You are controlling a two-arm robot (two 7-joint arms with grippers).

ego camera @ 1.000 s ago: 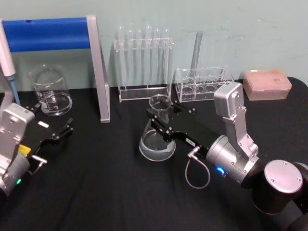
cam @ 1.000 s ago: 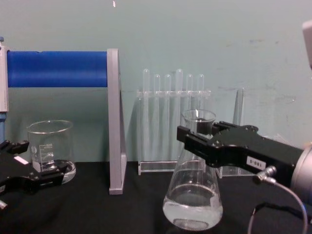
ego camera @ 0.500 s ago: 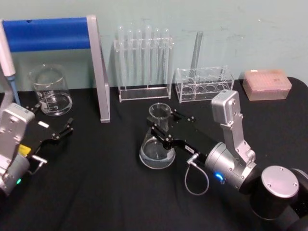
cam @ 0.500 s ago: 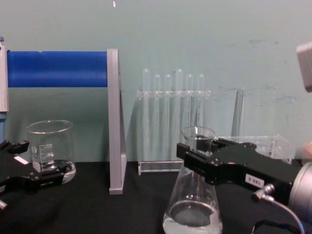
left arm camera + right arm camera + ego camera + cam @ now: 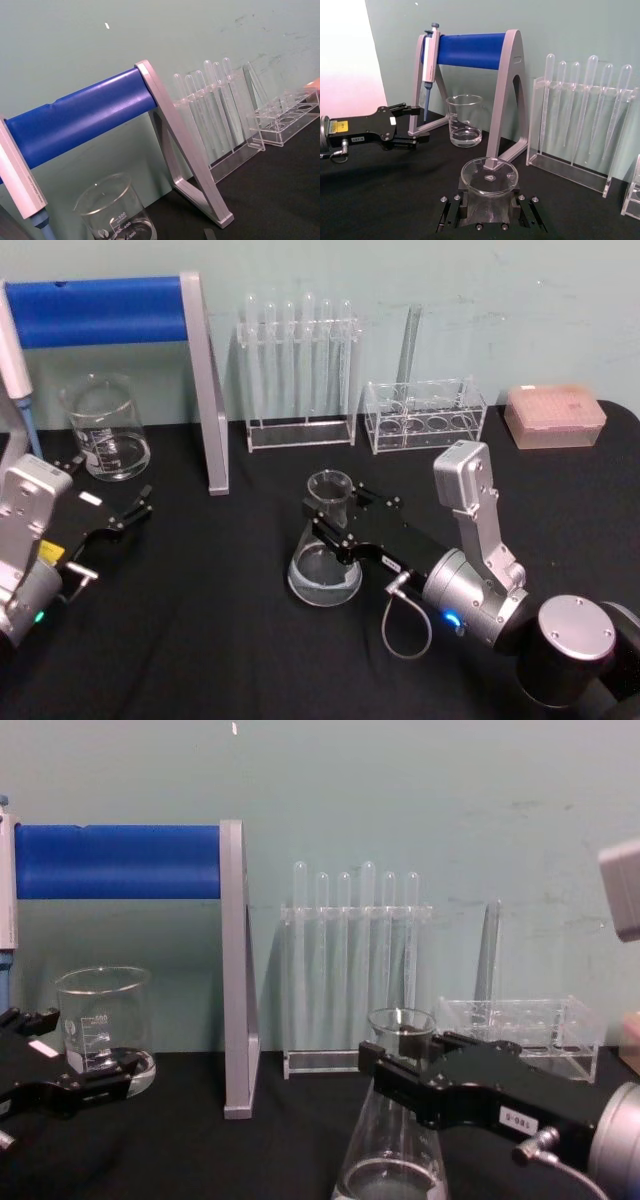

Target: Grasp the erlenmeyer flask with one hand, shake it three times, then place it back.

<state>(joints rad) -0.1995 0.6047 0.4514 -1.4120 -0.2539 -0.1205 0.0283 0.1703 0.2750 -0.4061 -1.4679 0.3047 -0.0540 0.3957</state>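
The erlenmeyer flask [image 5: 322,565] is clear glass with a little liquid in its wide base. It is held upright just over the middle of the black table [image 5: 200,640]. My right gripper [image 5: 328,512] is shut on its neck just under the flared rim. In the chest view the flask [image 5: 390,1160] sits low, with the right gripper [image 5: 400,1055] across its neck and its base cut off by the view's lower edge. The right wrist view looks down into the flask's mouth [image 5: 489,176] between the jaws. My left gripper [image 5: 110,525] rests open at the table's left, away from the flask.
A glass beaker [image 5: 105,430] stands at the back left beside the blue-barred pipette stand [image 5: 110,310], which holds a pipette [image 5: 429,55]. Behind the flask are a rack of test tubes [image 5: 298,370], a low clear rack [image 5: 425,415] and a pink tip box [image 5: 555,415].
My right gripper has brought the flask downward and a little nearer to me, still shut on its neck. The left arm has not moved.
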